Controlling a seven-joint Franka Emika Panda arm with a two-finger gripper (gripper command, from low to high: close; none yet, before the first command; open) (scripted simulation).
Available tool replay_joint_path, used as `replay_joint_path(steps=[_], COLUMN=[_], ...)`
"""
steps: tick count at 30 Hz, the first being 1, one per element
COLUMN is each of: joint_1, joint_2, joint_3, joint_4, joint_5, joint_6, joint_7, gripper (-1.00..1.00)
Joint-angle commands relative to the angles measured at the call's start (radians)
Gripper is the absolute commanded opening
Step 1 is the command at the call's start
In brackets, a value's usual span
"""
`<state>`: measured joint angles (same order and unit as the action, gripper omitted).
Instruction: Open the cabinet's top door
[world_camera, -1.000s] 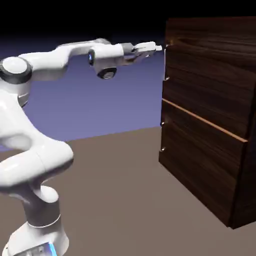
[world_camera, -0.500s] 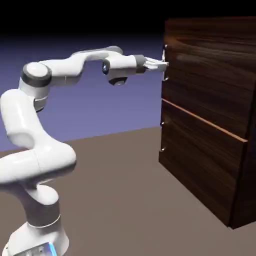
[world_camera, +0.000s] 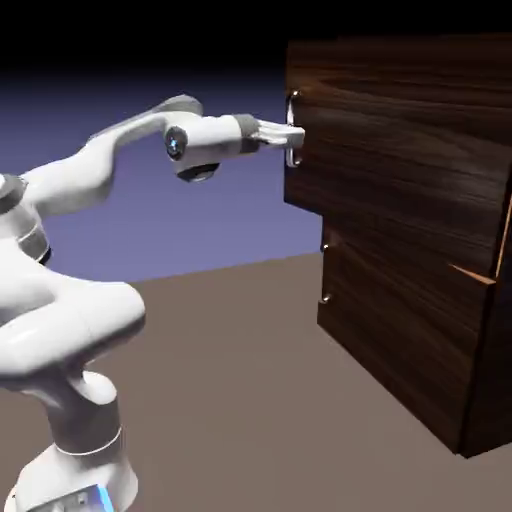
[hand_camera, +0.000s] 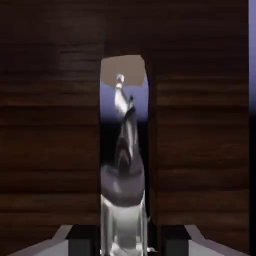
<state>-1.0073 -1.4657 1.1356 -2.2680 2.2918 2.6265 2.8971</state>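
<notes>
Exterior view: we see the top door (world_camera: 400, 140) standing partly open, its handle edge swung out past the lower panel (world_camera: 400, 330) toward the exterior view's left; our jaws (world_camera: 297, 137) are clamped on the silver handle (world_camera: 291, 158) at that edge, the arm (world_camera: 95, 175) reaching in from the left; the cabinet (world_camera: 490, 370) stands on the brown bench (world_camera: 230, 380); in the hand view, shiny metal shows between the fingertips (hand_camera: 175, 241), dark wood grain on both sides.
</notes>
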Motion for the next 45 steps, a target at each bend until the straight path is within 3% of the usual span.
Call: replay_joint_path(steps=[1, 12, 23, 32, 45], joint_1=[0.017, 0.148, 0.250, 0.116, 0.125], joint_2=[-0.027, -0.293, -0.297, -0.229, 0.193], joint_3=[-0.019, -0.229, -0.618, -0.907, -1.342], joint_4=[-0.036, -0.423, -0.688, -0.734, -0.594], joint_5=[0.004, 0.012, -0.243, -0.453, -0.928], joint_6=[-0.041, -0.507, -0.878, -1.182, -1.475], joint_7=[0.000, -0.010, -0.183, -0.279, -0.566], gripper=[-1.00, -1.00, -1.00, -1.00, -1.00])
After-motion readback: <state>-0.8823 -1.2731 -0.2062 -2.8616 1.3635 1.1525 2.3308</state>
